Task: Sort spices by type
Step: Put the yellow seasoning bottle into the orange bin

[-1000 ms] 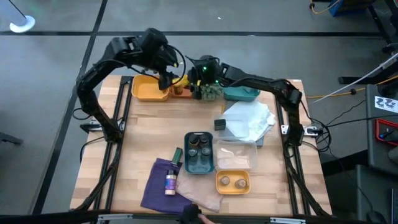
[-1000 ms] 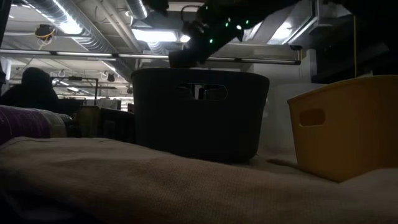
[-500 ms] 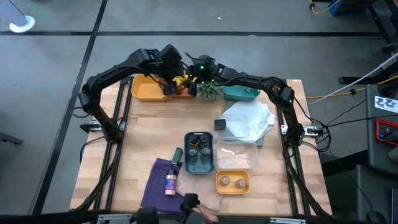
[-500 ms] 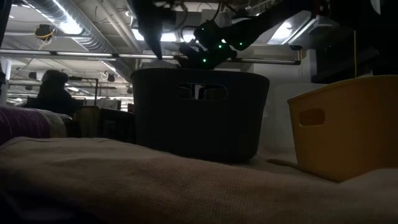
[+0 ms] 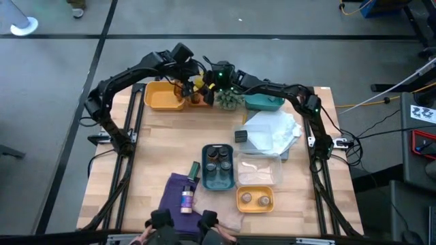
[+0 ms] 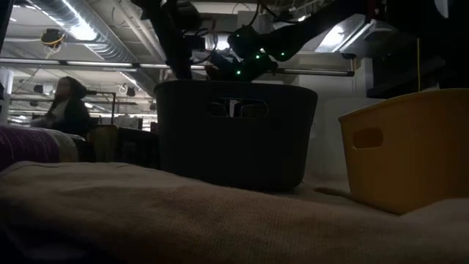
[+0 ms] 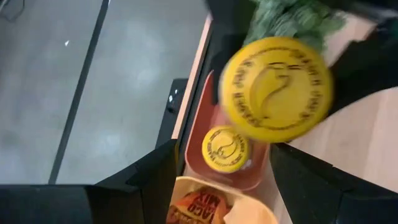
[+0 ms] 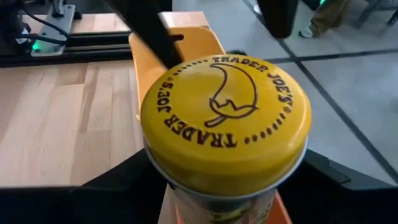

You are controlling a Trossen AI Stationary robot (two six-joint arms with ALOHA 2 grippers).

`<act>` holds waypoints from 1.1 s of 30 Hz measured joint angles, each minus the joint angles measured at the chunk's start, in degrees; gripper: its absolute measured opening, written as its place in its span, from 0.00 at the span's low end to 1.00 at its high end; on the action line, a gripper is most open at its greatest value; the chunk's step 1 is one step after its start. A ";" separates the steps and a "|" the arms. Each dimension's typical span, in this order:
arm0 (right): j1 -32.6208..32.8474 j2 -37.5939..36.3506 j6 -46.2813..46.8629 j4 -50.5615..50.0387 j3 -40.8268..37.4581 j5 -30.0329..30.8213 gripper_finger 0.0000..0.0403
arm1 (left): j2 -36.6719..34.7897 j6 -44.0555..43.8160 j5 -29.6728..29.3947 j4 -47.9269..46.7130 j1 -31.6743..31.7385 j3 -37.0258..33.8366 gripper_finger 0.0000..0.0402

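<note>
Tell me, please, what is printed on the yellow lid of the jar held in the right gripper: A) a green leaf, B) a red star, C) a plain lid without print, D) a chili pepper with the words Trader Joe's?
D: in the right wrist view the yellow lid bears a chili pepper outline ringed by "Trader Joe's".

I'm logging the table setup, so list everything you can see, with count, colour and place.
yellow tray: one, yellow-orange, far left corner
orange tray: one, beside it, yellow-lidded jar inside
plant: one, green, far middle
teal tray: one, far right
white cloth: one, right of centre
dark tray: one, near middle, four jars
clear tub: one, beside it
small yellow tray: one, near edge, two jars
purple cloth: one, near left, a jar on it
left pincer: over the orange tray
right pincer: holding yellow-lidded jar
</note>
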 joint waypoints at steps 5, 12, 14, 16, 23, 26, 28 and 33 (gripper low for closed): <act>0.00 2.75 1.48 0.58 0.00 -0.09 0.63 | 0.00 -0.15 -0.02 3.60 0.78 -4.70 0.59; -0.15 3.39 1.48 0.21 -0.09 0.79 0.62 | -0.03 0.38 -0.03 12.69 0.78 -11.01 0.59; 0.00 3.34 1.48 0.41 -0.09 1.15 0.63 | 0.09 0.35 -0.02 14.11 0.78 -12.05 0.59; 0.00 3.52 1.52 0.62 -0.19 1.38 0.64 | 0.00 0.35 0.00 16.05 0.74 -13.07 0.59; 0.02 3.66 1.62 2.04 -3.21 1.35 0.61 | 0.11 -0.19 0.17 18.19 0.61 -15.17 0.59; 0.00 3.72 1.83 2.81 -4.06 1.42 0.63 | 0.11 -1.25 0.19 18.93 0.61 -15.68 0.59; 0.00 3.72 1.81 3.54 -4.63 1.46 0.64 | 0.11 -1.74 0.25 19.23 0.61 -16.20 0.59; 0.00 3.74 1.56 4.21 -5.58 1.44 0.61 | 0.09 -2.48 0.39 20.71 0.60 -17.99 0.59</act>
